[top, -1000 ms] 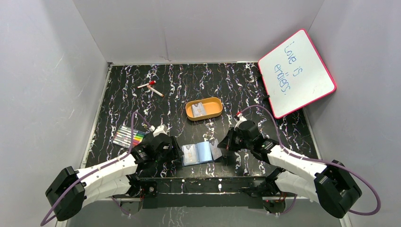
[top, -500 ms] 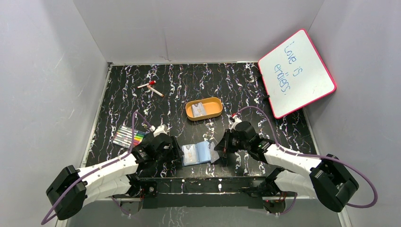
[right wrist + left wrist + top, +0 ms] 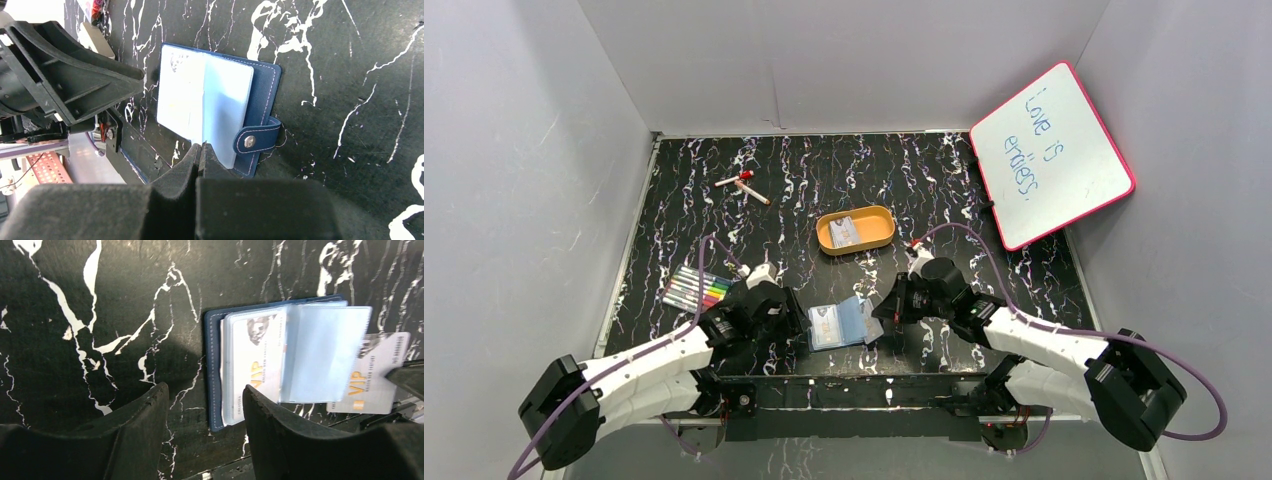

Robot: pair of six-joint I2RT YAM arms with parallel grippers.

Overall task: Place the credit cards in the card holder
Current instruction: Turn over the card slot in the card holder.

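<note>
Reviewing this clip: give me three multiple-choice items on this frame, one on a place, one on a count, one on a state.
1. Where is the orange tray relative to the card holder?
A nearer the arm bases; B farther from them; C on top of it.
2. How many credit cards marked VIP show in the left wrist view?
A none; B one; C two.
3. The right end effector is:
A shut on a card; B wide open; C out of view.

Answers: B, the top view shows the tray beyond the open holder. C, one is pocketed, one held at its right. A, its fingers pinch the card's edge.
</note>
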